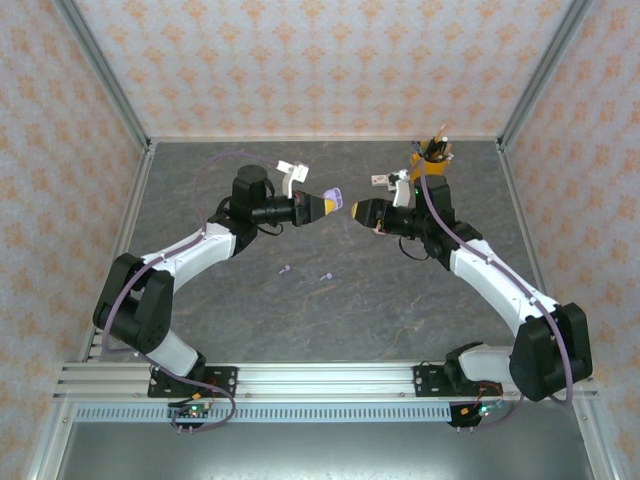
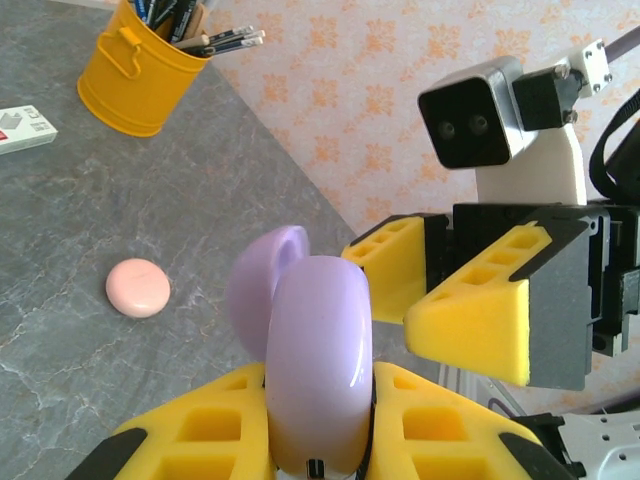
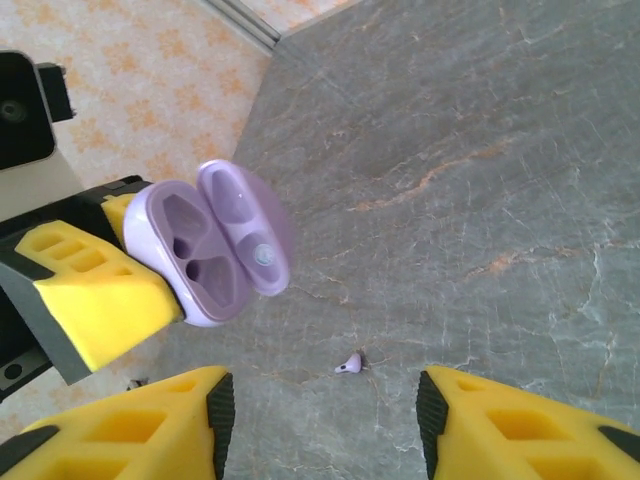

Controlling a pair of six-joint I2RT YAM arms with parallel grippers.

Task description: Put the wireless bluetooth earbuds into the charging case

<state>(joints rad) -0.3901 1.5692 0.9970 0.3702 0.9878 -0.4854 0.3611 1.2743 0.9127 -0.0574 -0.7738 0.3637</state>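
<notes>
I have the left gripper (image 1: 322, 203) clamped on the lilac charging case (image 3: 215, 245), lid open, raised off the table (image 1: 400, 310). The right gripper (image 3: 325, 400) faces it, jaws parted and empty. One lilac earbud (image 1: 286, 269) and a second earbud (image 1: 325, 276) lie below on the table. Beyond stand a pink case (image 2: 138, 288), a yellow pencil cup (image 2: 140, 75) and a white card (image 2: 25, 128).
</notes>
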